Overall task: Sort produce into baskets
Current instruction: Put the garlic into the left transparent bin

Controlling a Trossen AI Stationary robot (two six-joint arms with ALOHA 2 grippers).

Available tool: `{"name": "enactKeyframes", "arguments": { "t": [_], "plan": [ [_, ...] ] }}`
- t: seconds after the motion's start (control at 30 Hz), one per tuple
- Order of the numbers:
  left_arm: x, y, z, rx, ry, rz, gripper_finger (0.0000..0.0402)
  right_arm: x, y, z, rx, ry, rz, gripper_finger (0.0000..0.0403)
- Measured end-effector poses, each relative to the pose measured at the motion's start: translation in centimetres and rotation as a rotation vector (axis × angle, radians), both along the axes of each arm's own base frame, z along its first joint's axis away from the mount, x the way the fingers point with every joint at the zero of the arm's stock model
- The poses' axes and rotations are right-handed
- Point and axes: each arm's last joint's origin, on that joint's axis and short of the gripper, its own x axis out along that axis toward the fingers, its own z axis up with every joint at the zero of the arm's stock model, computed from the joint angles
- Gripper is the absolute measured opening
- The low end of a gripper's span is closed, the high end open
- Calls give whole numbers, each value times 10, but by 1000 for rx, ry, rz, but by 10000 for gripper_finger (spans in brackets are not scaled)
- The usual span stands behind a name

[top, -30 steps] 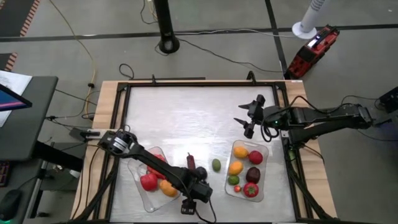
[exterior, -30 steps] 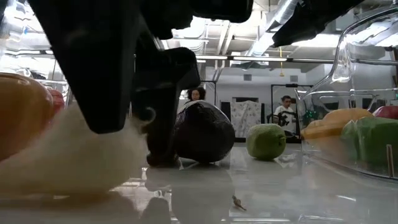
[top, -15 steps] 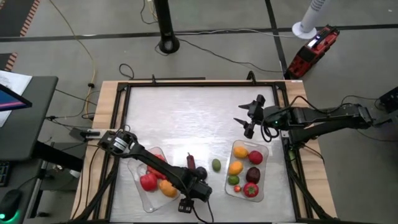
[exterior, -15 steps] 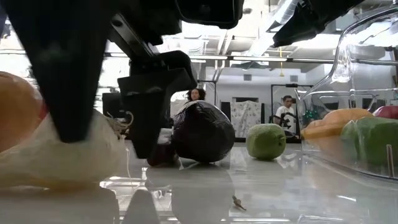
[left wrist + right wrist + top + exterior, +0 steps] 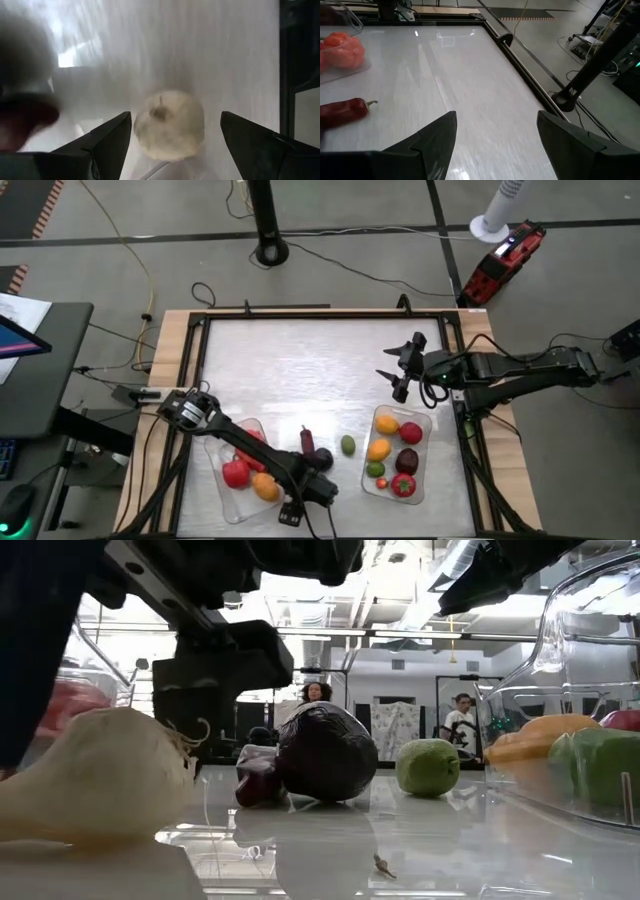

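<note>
A pale table (image 5: 300,370) is framed by dark rails. Near its front edge the left gripper (image 5: 172,142) is held wide open over the pale garlic-like piece (image 5: 170,125), which lies between the fingers, not clamped. In the high view this piece is hidden under the arm. Two baskets (image 5: 232,498) (image 5: 425,452) hold produce; a green piece (image 5: 347,445) lies between them. The right gripper (image 5: 398,370) is held open above the bare table.
</note>
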Motion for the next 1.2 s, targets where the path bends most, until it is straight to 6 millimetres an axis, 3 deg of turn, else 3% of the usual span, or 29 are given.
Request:
{"name": "enactKeyframes", "arguments": {
  "t": [0.4,0.8,1.0,1.1,1.2],
  "plan": [
    [-2,2,-1,58,10,60,288,0,0,0,2,-2,-1,301],
    [-2,2,-1,58,9,59,192,0,0,0,0,-1,0,301],
    [3,9,0,46,7,77,171,0,0,0,0,-1,0,301],
    [8,17,5,-2,3,96,170,0,0,0,0,-1,0,301],
    [18,25,23,-67,-23,108,170,0,0,0,1,-1,0,301]
  ]
}}
